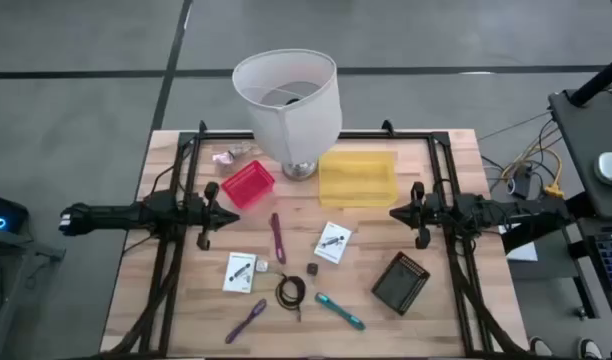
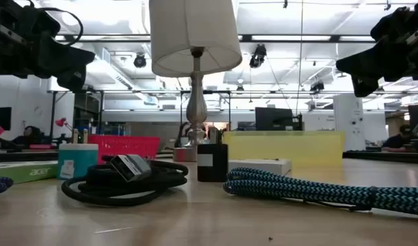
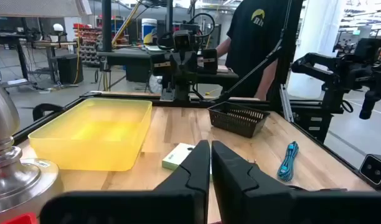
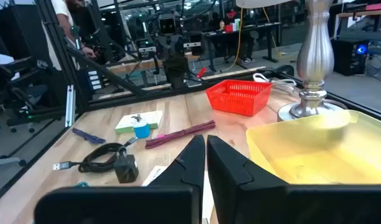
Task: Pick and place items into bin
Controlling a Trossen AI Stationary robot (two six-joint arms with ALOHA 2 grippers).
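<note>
Both arms wait at the table's edges, left gripper (image 1: 218,213) and right gripper (image 1: 401,213) with jaws closed and empty. Loose items, including the coiled black cable (image 1: 290,291) and teal braided cable (image 1: 340,310), lie on the near side; a clean first pick likely means opening wide, descending squarely, then carrying to the yellow bin (image 1: 357,178).

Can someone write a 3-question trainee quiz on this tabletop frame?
1. True or false: the yellow plastic bin already holds an item.
2. Which lies nearest the coiled black cable? A) red mesh basket B) small black cube C) black mesh tray
3. Fill in: the fingers of the left gripper and right gripper are both ___.

Key: 1 false, it looks empty; 2 B; 3 shut, holding nothing.
</note>
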